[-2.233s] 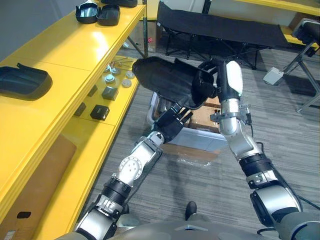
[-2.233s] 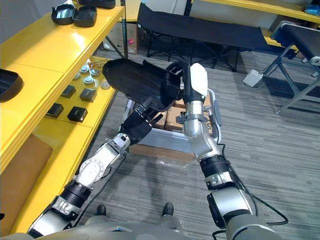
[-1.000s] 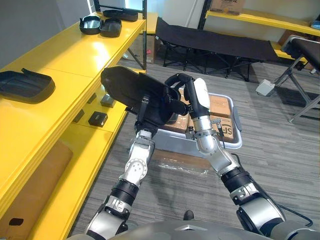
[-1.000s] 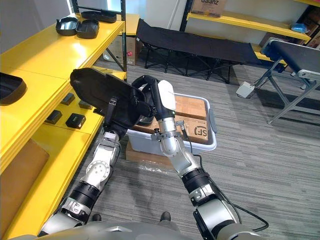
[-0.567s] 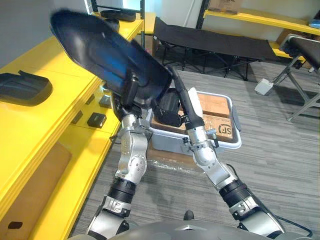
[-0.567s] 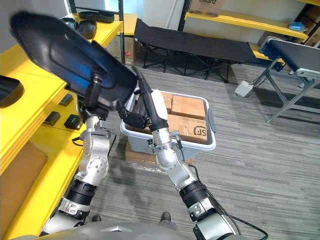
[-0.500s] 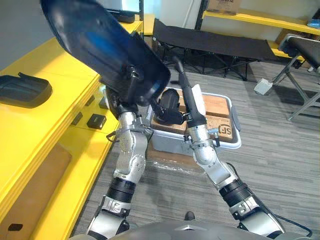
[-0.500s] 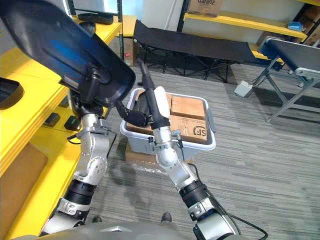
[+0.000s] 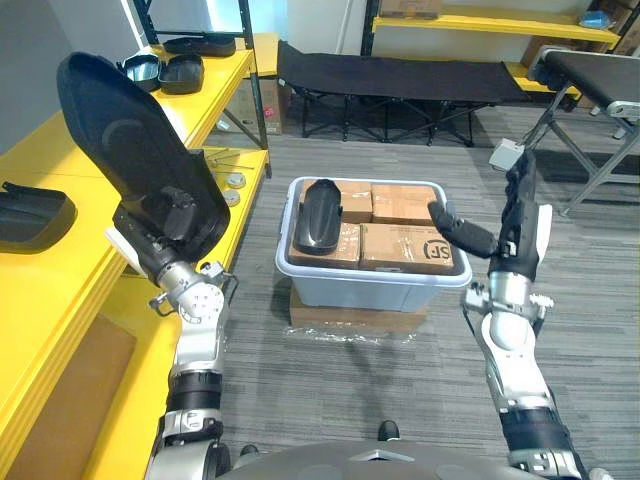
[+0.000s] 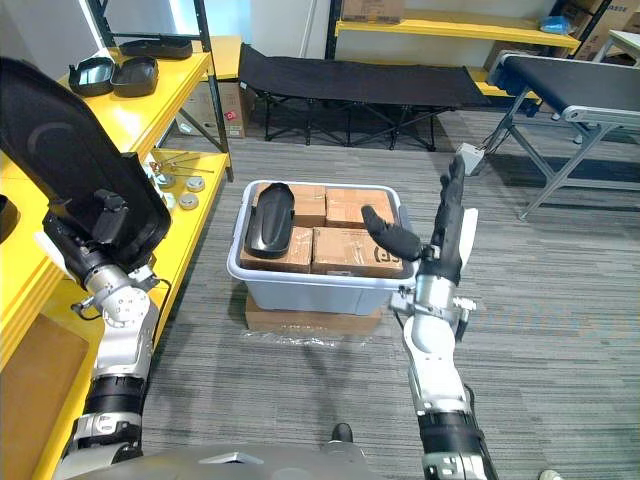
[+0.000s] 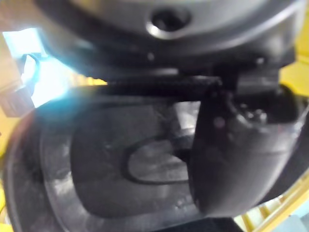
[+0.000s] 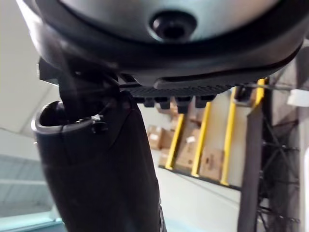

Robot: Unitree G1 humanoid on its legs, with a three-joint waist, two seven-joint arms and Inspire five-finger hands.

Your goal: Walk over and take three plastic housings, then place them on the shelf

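L hand (image 9: 165, 213) is clamped on the big plastic housing (image 9: 115, 140), which I see raised upright and tipped back, next to the yellow shelf (image 9: 40, 275) but not resting on it. The head views give its smooth black, shield-shaped inner face. The L wrist view gives the same hollow inner side (image 11: 96, 169) w/ a raised rim and an oval moulded recess, and the thumb (image 11: 231, 154) lying across that face.

R hand (image 10: 440, 248) is up at about tote height, fingers straight and thumb spread, nothing in it. R wrist view confirms that: just the thumb (image 12: 96, 164) and, far behind, yellow racking w/ cartons (image 12: 190, 150).

Past the hands, a grey tote (image 9: 370, 287) sits on a flat cardboard pad (image 9: 350, 318) on the floor. Inside are cardboard boxes (image 9: 400, 245); the front one has a black printed mark, others faint print. A smaller black housing (image 9: 322, 213) lies on top of the boxes at the tote's L end.

On the shelf's top deck, one dark housing (image 9: 30, 213) lies near me, and a pair (image 9: 165, 72) plus a flatter one (image 9: 200, 45) sit at the far end. Small round parts (image 10: 180, 190) are on the lower deck. Beyond the tote stands a black folding cot (image 9: 400, 80).
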